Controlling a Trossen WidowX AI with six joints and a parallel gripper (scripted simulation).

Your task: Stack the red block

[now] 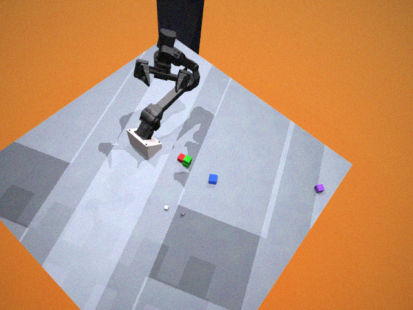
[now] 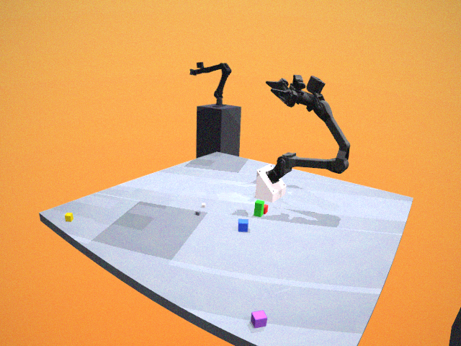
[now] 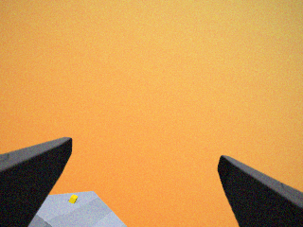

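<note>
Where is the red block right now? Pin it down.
In the top view the red block sits on the table, touching the green tower on the side nearest the arm's white base; the blue block lies further out.

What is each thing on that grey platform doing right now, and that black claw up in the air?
Black pincer: open, empty, raised high.
Small red block: on the platform, touching the tower's side, not stacked.
Green tower: upright.
Blue cube: resting apart.
Purple cube: near the platform edge.
Yellow cube: near a corner.
</note>
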